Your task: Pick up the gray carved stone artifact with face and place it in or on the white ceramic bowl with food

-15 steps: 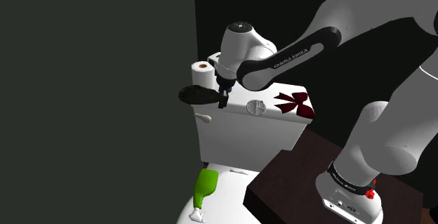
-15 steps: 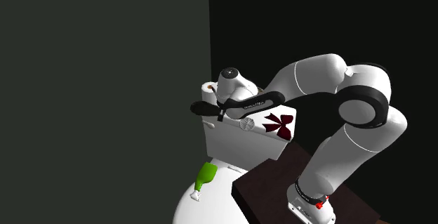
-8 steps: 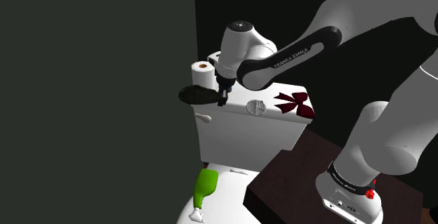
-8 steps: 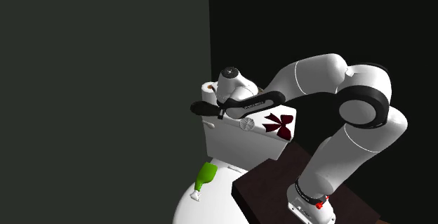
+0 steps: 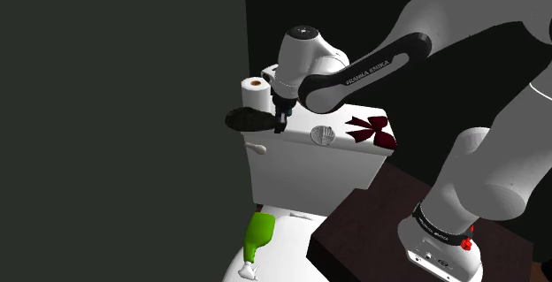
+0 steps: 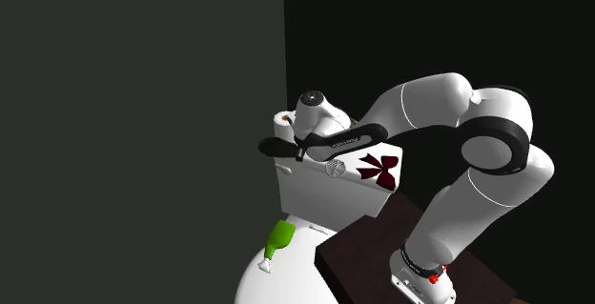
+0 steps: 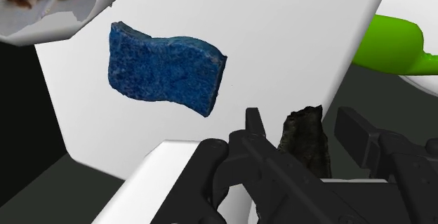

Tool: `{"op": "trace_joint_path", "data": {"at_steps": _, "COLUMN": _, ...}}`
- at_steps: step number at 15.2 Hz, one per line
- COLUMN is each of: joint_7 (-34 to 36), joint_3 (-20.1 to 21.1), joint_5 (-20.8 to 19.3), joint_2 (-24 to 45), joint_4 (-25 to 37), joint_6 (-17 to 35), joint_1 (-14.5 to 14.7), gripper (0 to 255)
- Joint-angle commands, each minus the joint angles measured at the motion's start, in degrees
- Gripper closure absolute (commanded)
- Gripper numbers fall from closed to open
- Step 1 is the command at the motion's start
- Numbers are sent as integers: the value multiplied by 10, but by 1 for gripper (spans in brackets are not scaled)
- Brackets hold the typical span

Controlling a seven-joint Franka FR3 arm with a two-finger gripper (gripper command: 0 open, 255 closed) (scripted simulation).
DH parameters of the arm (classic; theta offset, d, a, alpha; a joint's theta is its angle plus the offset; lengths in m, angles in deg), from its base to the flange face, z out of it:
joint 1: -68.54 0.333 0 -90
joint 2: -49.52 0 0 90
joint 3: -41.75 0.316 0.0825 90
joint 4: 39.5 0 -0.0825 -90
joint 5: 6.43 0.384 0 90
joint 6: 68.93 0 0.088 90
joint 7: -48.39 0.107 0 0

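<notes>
**Shoulder view: nothing is seen to move, with the artifact not yet gripped and the lift still to come**

Between the earlier pictures and this one, no shift of the arm or of the tool (image 5: 280, 123) can be made out. The tool is kept low over the end of the tank lid (image 5: 296, 137) that lies toward the shoulder view's left, in front of the paper roll (image 5: 255, 90). The same pose is seen from the second exterior view (image 6: 301, 152).

In the wrist view the tool (image 7: 305, 121) is found open about the grey stone artifact (image 7: 303, 145). The dark, rough piece is still loose between the two black fingers (image 7: 254, 124) and sits deep between them.

The white bowl (image 7: 84, 15), with brown food in it, is seen at the edge of the lid, well apart from the artifact. A blue sponge (image 7: 165, 68) lies on the lid between them. A green bottle (image 7: 393, 43) lies off to the other side, below the lid.

A dark oval shape (image 5: 246, 119) is seen just beside the tool in the shoulder view. Whether it is the bowl cannot be told.

The stillness is judged to mean that the grip is yet to be closed, not that a carry has begun. The artifact is not yet raised, so the lift, the passage over the sponge and the release into the bowl all remain to be done.
</notes>
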State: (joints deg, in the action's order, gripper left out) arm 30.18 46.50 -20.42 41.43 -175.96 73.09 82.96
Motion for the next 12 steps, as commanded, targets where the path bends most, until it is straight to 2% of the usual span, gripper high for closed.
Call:
{"op": "trace_joint_path", "data": {"at_steps": 1, "joint_7": -5, "joint_3": -1, "joint_5": 4, "joint_2": -4, "joint_4": 5, "joint_6": -12, "joint_1": 0, "gripper": 255}}
{"op": "trace_joint_path", "data": {"at_steps": 12, "joint_7": -30, "joint_3": -3, "joint_5": 27, "joint_2": -43, "joint_4": 54, "joint_6": -98, "joint_1": 6, "gripper": 255}}
